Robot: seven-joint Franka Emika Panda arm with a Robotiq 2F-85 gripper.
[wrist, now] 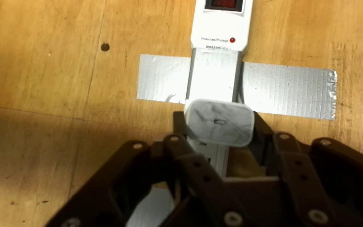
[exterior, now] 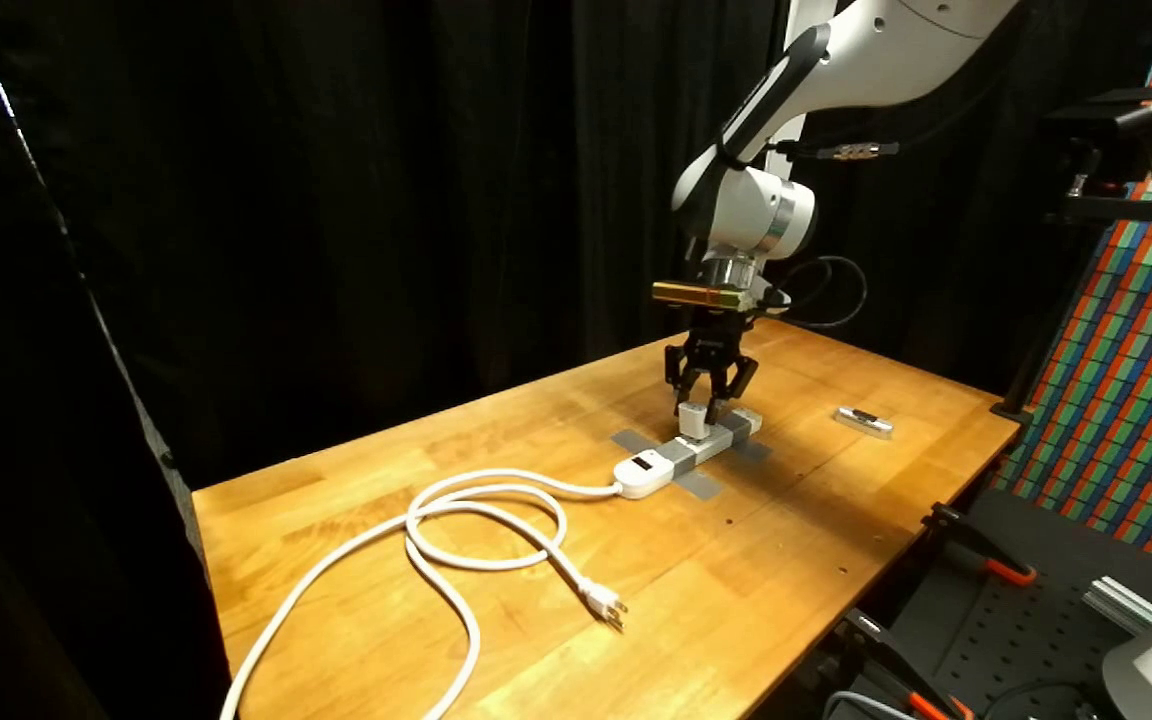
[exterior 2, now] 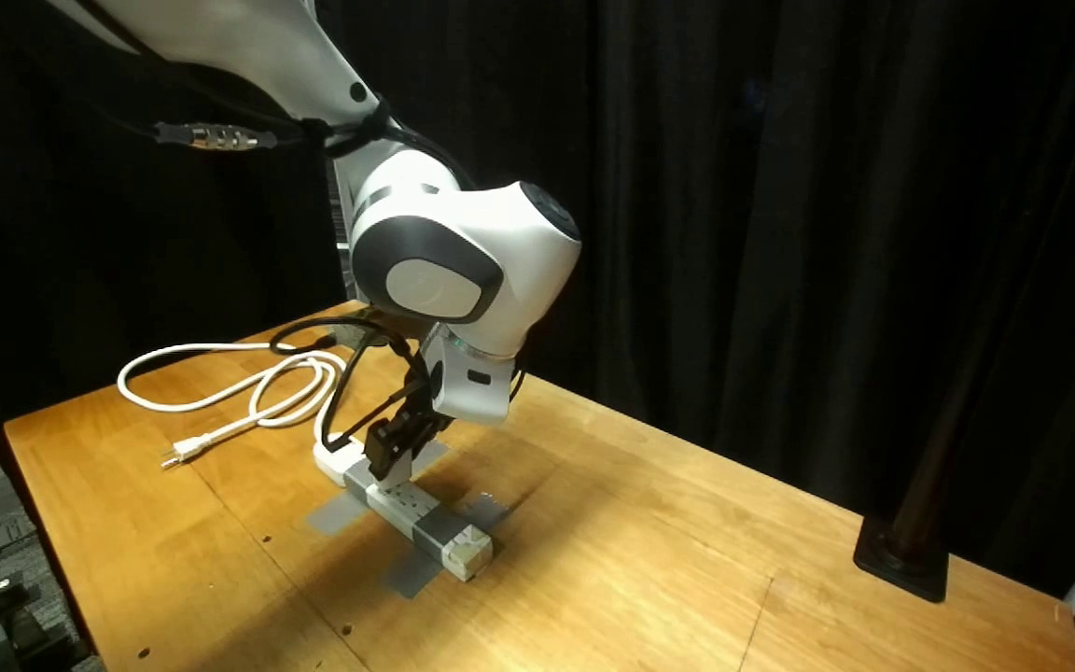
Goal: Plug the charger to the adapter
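My end effector (wrist: 220,126) is gripping one charger (wrist: 220,123) over one adapter (exterior 2: 402,506); wrist view: one switch (wrist: 225,3), charger's 12 o'clock.

A long white plastic adapter (exterior 2: 405,505) lies inside the wooden worktop's (exterior: 696,570) edges. A boxy white charger (wrist: 219,130) stands upright over it.

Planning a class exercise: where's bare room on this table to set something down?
Tabletop between adapter and black post base by the curtain, and between cable plug and silver object, is bare. Crowded: around the adapter, where the gripper holds the charger, and at the cable loops.
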